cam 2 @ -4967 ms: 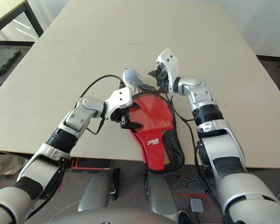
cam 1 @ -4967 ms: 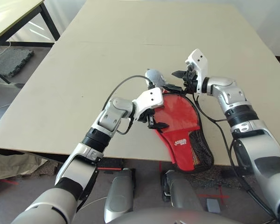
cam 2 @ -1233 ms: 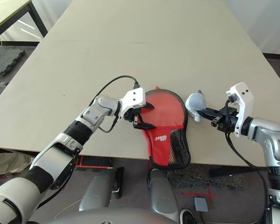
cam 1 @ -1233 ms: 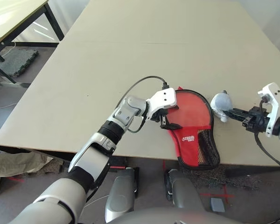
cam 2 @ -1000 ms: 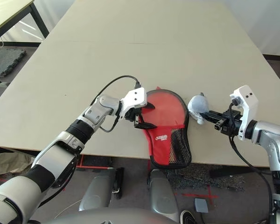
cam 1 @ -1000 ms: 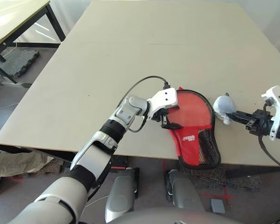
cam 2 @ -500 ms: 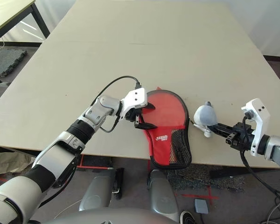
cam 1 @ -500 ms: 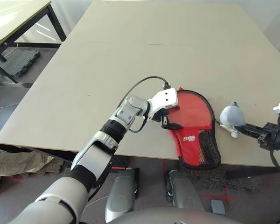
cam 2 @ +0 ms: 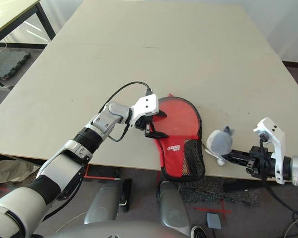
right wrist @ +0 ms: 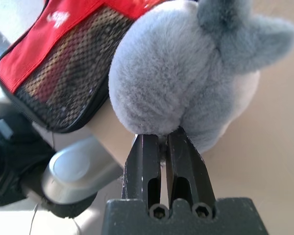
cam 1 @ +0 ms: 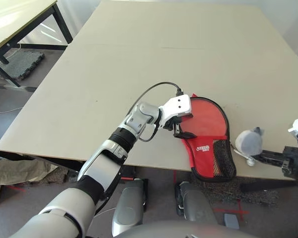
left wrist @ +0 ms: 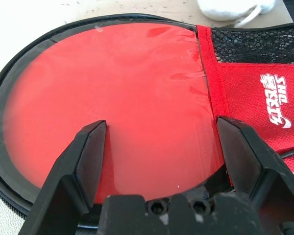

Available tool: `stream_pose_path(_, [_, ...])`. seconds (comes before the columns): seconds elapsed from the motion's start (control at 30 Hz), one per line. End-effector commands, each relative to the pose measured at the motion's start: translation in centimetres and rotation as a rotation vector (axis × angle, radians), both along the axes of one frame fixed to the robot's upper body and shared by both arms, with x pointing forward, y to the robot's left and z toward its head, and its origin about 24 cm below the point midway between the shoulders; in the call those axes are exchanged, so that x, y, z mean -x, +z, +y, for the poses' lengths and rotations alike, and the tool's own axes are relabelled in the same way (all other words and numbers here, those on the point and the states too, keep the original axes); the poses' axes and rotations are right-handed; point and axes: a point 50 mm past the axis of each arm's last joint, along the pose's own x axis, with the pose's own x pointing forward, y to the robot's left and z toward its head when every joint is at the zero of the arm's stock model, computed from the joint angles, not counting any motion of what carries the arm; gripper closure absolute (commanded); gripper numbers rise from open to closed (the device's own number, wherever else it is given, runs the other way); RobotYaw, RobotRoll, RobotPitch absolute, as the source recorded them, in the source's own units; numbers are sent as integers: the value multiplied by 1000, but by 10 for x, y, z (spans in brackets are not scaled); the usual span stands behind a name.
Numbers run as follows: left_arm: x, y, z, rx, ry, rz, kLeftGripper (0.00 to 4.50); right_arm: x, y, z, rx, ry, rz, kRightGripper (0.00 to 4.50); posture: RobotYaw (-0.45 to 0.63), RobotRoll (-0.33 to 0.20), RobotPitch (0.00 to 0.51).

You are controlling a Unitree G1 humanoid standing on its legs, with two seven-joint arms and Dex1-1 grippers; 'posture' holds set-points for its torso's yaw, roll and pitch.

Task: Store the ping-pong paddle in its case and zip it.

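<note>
Near table's front edge [cam 1: 154,161]: 1 case [cam 1: 204,148], zip apparently part-run; L tool [cam 1: 183,127] spread, R tool [cam 2: 229,157] clenching plush charm [cam 2: 220,143].

Logo on the case [left wrist: 157,98], larger characters: white "红双喜" on the red fabric beside the mesh pocket [left wrist: 257,46]
Logo on the case, Latin letters: white "DHS", alongside those characters
</note>
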Motion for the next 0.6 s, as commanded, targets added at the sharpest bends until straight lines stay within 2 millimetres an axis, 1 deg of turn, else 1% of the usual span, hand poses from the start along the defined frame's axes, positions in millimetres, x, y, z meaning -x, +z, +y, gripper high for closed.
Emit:
stream_pose_path(0.03, [-1, -21, 11, -107, 66, 31, 0, 36, -36, 4, -48, 24, 296, 4482, -21, 0, 144])
stream_pose_path(0.13, [0, -22, 12, -110, 64, 31, 0, 46, -41, -1, -32, 16, 336, 4482, -21, 0, 142])
stream_pose_path(0.2, [0, -22, 12, -110, 64, 32, 0, 45, -41, -5, -17, -12, 307, 4482, -22, 0, 141])
stream_pose_path(0.27, [0, -22, 13, -109, 65, 33, 0, 39, -35, -10, -28, -52, 257, 3895, -22, 0, 141])
stream_pose_path(0.3, [0, -22, 13, -109, 65, 33, 0, 35, -29, -13, -41, -70, 229, 3653, -22, 0, 141])
stream_pose_path(0.33, [0, -22, 14, -108, 64, 33, 0, 32, -23, -16, -56, -87, 203, 3300, -22, 0, 141])
stream_pose_path(0.37, [0, -21, 14, -104, 66, 34, 0, 28, -15, -21, -75, -114, 163, 2878, -24, 0, 138])
stream_pose_path(0.4, [0, -20, 15, -100, 68, 34, 0, 24, -7, -25, -97, -142, 128, 2548, -23, 0, 137])
stream_pose_path(0.43, [0, -19, 15, -97, 69, 35, 0, 21, -2, -28, -113, -159, 108, 2103, -23, 0, 137])
stream_pose_path(0.47, [-1, -17, 16, -92, 71, 35, 0, 17, 9, -33, -140, -188, 71, 1780, -22, 0, 136])
stream_pose_path(0.5, [-2, -15, 16, -82, 75, 38, 0, 12, 21, -38, -155, -218, 25, 1332, -21, 0, 135])
stream_pose_path(0.53, [-2, -13, 17, -72, 80, 42, 0, 9, 31, -43, -165, -244, -15, 990, -20, 0, 134])
stream_pose_path(0.6, [-2, -11, 18, -60, 86, 46, 0, 4, 43, -50, -176, -287, -75, 203, -19, 0, 133])
